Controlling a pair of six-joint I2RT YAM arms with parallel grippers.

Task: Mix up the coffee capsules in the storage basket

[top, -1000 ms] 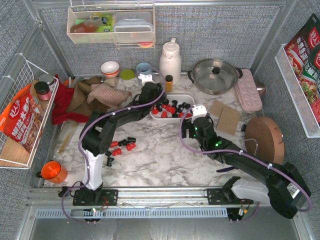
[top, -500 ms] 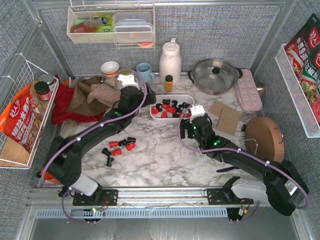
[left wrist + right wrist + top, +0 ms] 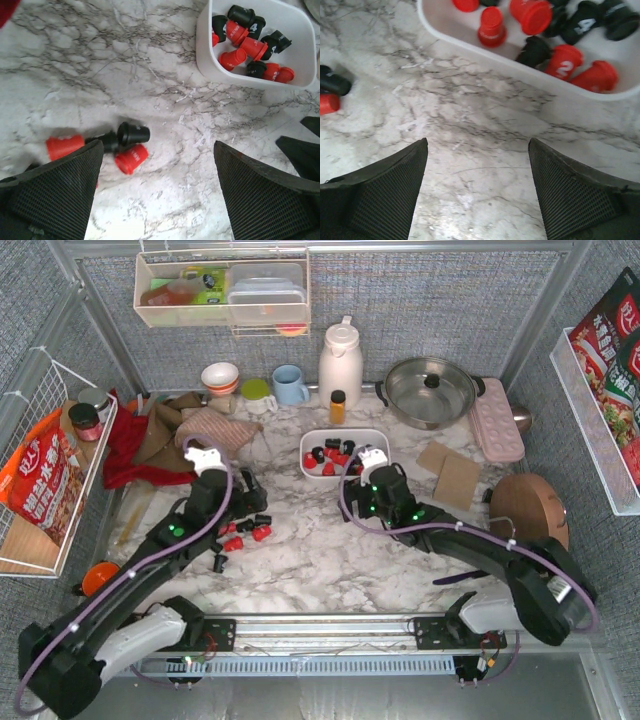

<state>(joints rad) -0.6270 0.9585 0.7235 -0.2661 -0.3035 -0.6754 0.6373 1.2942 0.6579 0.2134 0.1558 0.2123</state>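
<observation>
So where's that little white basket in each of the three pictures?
Top external: the storage basket sits centre, a little above the middle.
Left wrist: upper right corner.
Right wrist: along the top edge.
Shared landmark: the loose coffee capsules lying outside it, to its left in every view.

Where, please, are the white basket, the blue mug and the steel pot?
white basket [image 3: 204,50], left wrist view, on its left wall.
blue mug [image 3: 290,385], top external view, on its body.
steel pot [image 3: 415,398], top external view, on its lid.
</observation>
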